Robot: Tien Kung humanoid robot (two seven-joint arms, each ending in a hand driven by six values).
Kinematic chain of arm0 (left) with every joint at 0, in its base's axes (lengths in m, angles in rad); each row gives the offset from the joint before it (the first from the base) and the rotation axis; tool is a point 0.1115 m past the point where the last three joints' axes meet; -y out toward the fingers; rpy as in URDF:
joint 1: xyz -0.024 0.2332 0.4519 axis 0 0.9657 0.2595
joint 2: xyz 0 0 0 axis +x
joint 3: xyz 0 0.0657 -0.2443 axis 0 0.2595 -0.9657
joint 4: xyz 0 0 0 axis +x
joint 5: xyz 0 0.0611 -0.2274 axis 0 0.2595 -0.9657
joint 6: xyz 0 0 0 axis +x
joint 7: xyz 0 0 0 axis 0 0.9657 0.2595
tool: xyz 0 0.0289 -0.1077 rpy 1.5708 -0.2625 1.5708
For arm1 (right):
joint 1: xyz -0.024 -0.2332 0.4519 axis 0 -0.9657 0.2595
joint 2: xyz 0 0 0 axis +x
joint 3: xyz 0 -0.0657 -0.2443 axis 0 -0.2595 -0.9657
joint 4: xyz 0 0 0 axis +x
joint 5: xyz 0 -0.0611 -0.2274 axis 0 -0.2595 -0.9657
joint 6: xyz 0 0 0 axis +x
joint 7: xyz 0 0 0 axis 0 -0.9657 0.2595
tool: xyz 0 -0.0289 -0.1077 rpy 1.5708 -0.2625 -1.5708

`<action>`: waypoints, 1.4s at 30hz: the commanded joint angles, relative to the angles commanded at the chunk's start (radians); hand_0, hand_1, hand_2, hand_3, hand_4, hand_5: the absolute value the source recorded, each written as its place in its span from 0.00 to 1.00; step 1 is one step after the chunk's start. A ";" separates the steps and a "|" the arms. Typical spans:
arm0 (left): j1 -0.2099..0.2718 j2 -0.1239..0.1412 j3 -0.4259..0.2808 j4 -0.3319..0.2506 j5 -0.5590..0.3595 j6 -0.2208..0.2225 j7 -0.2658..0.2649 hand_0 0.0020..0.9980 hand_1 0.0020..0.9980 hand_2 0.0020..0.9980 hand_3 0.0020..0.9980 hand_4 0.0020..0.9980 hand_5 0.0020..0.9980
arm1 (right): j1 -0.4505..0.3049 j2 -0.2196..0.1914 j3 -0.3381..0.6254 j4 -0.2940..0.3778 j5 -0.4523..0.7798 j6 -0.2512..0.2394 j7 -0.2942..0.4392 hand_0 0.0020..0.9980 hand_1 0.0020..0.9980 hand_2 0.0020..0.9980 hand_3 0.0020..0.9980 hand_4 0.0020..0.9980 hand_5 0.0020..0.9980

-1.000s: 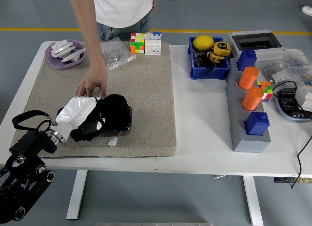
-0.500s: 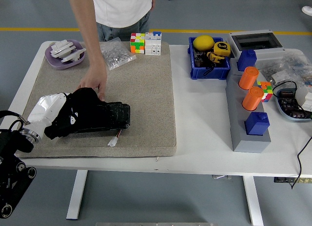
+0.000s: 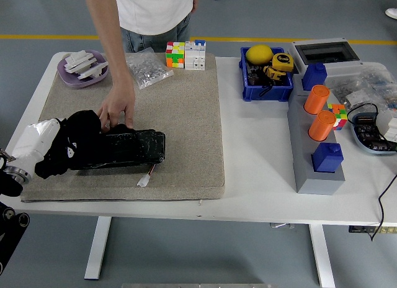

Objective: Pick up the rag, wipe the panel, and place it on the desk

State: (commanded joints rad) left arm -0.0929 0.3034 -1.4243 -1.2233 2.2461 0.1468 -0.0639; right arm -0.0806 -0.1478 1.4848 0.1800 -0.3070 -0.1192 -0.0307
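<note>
The robot's white-shelled left hand point(image 3: 38, 148) lay at the left end of the flat black rectangular panel point(image 3: 127, 148), close to the left edge of the grey felt mat point(image 3: 186, 114) that covered the left half of the white table point(image 3: 260, 176). Its fingers were closed on the crumpled black cloth rag point(image 3: 73, 142), which sat bunched over the panel's left end, touching it.

The panel's long axis ran left to right, roughly parallel to the table's near edge, so nearly all of its surface stretched away to the right of the hand. The wiping stroke was travelling leftward along that axis. A small white connector on thin wires point(image 3: 145, 179) trailed off the panel's near right corner.

A person's hand point(image 3: 116, 109) pressed on the panel's far edge, just right of the rag, apparently steadying it. The right arm was out of view, so the left hand was the only one within reach.
</note>
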 joint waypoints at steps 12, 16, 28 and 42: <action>-0.006 0.018 -0.086 0.096 -0.014 0.035 -0.036 0.29 0.24 0.49 0.40 0.00 0.00 | -0.002 0.002 -0.005 0.000 0.009 -0.004 -0.001 0.54 0.59 0.65 0.58 1.00 0.48; -0.041 0.029 -0.074 0.170 -0.062 0.072 -0.082 0.29 0.25 0.49 0.40 0.00 0.00 | -0.001 0.004 -0.003 0.000 0.007 -0.004 -0.001 0.54 0.60 0.65 0.58 1.00 0.48; -0.085 0.024 -0.058 0.263 -0.090 0.040 -0.089 0.55 0.65 0.65 0.56 0.49 0.00 | 0.001 0.006 0.011 0.000 -0.006 -0.001 0.001 0.54 0.59 0.65 0.59 1.00 0.48; -0.078 0.022 -0.063 0.247 -0.086 0.022 -0.087 0.87 0.86 0.84 0.82 0.95 0.19 | 0.003 0.007 0.035 0.000 -0.027 -0.003 0.002 0.54 0.59 0.65 0.59 1.00 0.48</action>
State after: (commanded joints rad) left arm -0.1712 0.3254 -1.4877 -0.9758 2.1603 0.1688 -0.1511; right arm -0.0779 -0.1405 1.5200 0.1800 -0.3339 -0.1223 -0.0283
